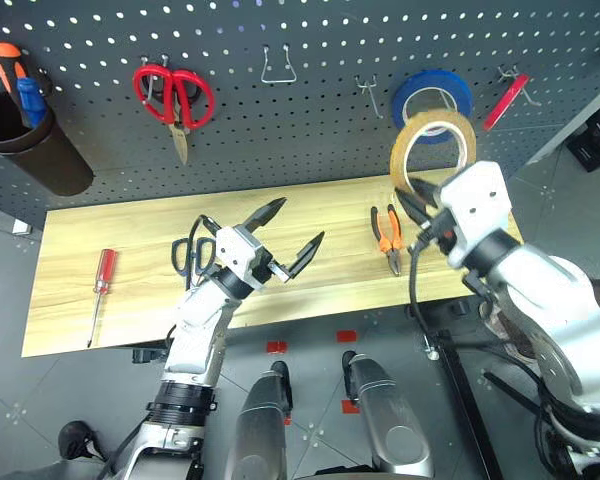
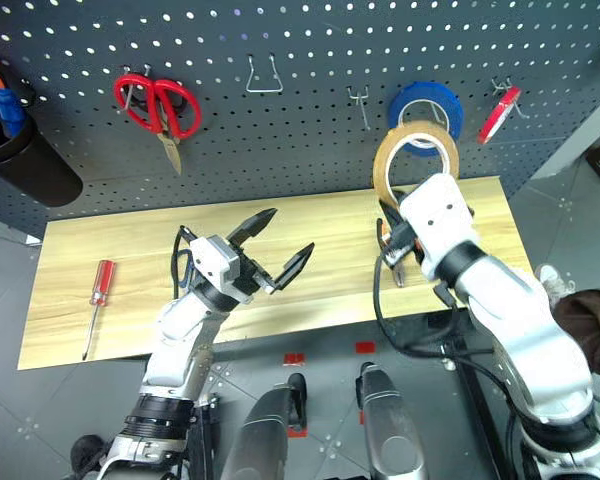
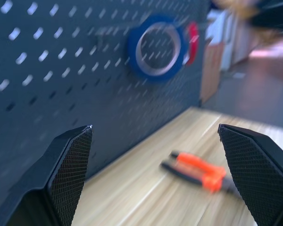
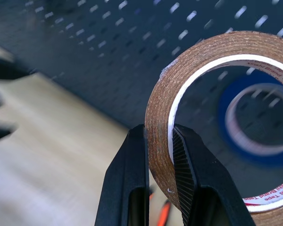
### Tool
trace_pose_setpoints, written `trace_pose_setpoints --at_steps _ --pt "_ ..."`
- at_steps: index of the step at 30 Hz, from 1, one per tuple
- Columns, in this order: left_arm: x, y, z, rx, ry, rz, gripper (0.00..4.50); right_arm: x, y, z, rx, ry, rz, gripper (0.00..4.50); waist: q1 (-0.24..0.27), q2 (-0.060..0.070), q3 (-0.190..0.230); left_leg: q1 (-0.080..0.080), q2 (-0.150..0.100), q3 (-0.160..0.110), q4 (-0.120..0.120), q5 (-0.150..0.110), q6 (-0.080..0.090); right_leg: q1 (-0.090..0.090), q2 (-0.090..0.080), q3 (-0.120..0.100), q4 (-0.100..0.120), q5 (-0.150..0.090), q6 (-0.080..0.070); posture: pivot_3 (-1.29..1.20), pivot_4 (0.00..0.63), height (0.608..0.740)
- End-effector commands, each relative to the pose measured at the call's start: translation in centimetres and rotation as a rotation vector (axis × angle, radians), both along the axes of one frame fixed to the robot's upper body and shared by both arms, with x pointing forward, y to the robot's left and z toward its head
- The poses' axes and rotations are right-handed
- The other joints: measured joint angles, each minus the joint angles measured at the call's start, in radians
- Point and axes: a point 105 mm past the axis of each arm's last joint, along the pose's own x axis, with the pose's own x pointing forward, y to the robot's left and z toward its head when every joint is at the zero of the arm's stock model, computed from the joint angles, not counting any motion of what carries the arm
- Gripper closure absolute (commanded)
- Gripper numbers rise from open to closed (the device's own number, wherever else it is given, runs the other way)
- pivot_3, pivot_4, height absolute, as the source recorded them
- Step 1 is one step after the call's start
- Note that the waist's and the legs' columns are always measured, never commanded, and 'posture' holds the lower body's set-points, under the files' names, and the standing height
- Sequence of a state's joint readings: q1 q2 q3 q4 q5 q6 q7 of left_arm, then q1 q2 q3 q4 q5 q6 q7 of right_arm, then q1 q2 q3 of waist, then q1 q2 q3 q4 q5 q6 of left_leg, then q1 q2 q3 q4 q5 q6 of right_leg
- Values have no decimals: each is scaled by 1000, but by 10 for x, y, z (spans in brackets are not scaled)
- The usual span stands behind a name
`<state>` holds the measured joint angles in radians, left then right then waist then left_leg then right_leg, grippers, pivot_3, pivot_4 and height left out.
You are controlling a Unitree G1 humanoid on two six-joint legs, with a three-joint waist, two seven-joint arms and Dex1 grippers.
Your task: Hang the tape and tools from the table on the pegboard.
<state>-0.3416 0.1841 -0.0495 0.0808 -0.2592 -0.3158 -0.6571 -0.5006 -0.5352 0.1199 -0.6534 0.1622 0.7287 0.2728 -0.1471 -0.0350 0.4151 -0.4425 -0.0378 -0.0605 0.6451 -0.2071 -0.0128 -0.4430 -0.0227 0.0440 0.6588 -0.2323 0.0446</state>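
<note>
At centre frame the left gripper (image 1: 288, 235) hovers over the worktop (image 1: 130, 235), jaws wide apart and empty. Right of centre, the right gripper (image 4: 159, 155) has its jaws clamped on the rim of the tape (image 1: 432, 140), raised before the pegboard (image 1: 310, 120) just below the blue roll (image 1: 432, 93). Hanging it well probably means aligning the hole with a free hook (image 1: 368, 95). Red lettering inside the core is partly legible.
</note>
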Motion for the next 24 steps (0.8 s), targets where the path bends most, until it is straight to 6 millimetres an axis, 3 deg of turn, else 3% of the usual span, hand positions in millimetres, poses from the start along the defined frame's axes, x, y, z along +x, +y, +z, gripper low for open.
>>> trace_pose_setpoints --at_steps 1,15,24 --pt "-5 -7 16 -32 -56 -20 0 5 12 7 -26 -73 54 4081 0 -1 -2 0 0 0 0 0 0 0 0 -1 0 1 -2 -329 334 740" --pt "-5 2 2 -8 -14 48 0 52 32 5 6 -71 116 4081 -3 -1 -11 0 0 -1 2 1 1 -1 0 -1 5 6 -6 -270 314 740" --pt "-3 6 4 -16 -12 74 0 83 40 5 37 -53 115 4081 1 0 -17 0 0 -1 3 1 2 -1 0 -1 6 8 -6 -242 313 740"
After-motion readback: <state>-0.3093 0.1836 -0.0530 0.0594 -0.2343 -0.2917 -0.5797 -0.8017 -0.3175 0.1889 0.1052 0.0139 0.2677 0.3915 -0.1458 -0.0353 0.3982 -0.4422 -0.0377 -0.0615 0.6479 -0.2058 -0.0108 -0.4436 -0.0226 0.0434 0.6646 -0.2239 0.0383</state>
